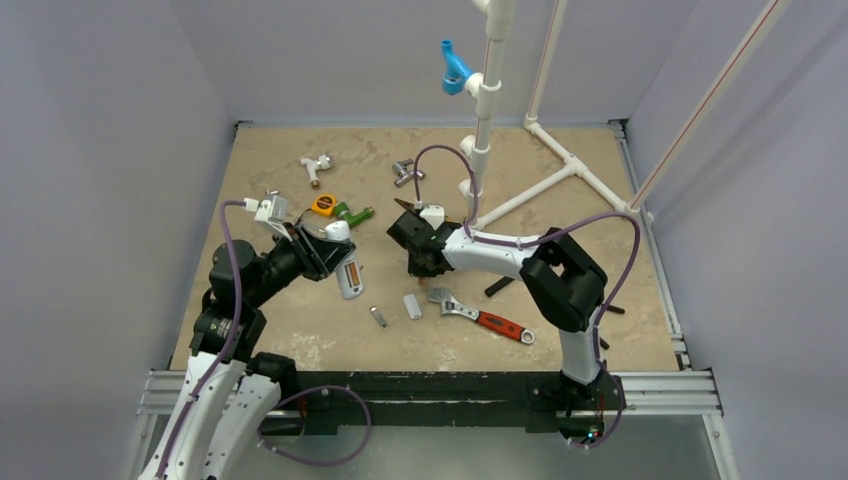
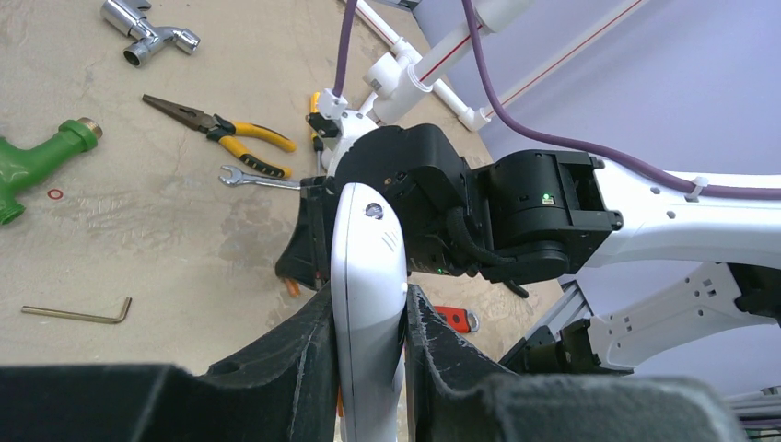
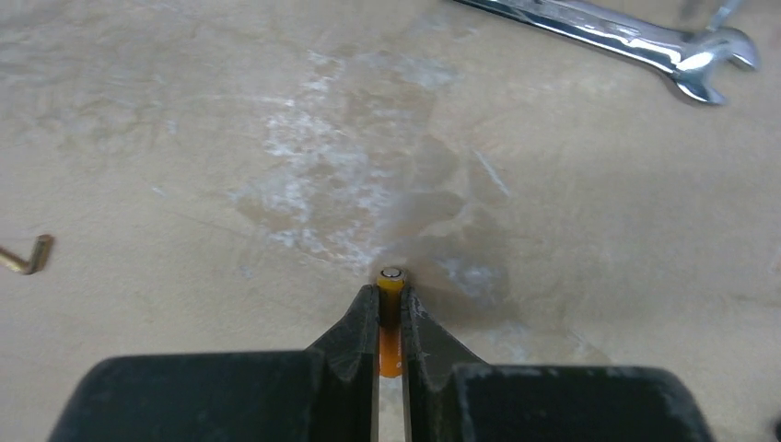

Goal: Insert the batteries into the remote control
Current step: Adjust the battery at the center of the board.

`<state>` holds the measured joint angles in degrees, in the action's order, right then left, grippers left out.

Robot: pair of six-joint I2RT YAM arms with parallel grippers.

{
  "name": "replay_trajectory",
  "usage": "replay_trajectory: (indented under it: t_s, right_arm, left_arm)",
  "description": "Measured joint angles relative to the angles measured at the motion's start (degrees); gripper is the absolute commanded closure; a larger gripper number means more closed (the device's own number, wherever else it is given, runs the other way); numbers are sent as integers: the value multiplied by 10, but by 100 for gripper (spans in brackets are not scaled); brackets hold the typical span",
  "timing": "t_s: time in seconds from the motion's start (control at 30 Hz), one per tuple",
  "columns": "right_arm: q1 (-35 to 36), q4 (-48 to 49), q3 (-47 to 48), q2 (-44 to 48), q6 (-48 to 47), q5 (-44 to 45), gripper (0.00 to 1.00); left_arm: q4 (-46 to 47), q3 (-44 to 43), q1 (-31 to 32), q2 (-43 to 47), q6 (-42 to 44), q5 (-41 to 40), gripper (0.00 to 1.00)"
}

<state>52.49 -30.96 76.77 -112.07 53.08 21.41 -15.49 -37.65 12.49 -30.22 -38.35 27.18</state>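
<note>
While the left jaws clamp the remote control (image 2: pixel 368 276) lengthwise, the right jaws pinch a battery (image 3: pixel 390 287) pointing outward.

Soft, even light, faint shadows; wrist views blur near the bottom edge.

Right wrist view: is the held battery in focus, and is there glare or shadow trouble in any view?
Right wrist: battery sharp, the fingers gripping it slightly soft, bright glare on the wrench. Left wrist: remote control crisp, nearest foreground blurred and dark. Top external: even light, soft shadows under the arms, no glare.
</note>
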Motion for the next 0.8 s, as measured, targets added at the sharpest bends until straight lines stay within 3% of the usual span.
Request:
replay_trajectory:
  t_s: [0.13,0.4,0.57,0.8]
  right_arm:
    - [-5,55,-1,-5,-63,-40,99]
    - [-8,100,9,-20,-131,-91,58]
    - [-6,108,10,-20,-141,-103,56]
    - [-7,106,10,-20,-149,-104,63]
  left_arm:
    - [0,0,0,0,0,0,100]
    - [0,0,0,-3,0,0,100]
    - [0,0,0,-3,0,0,100]
    - [0,0,0,-3,0,0,100]
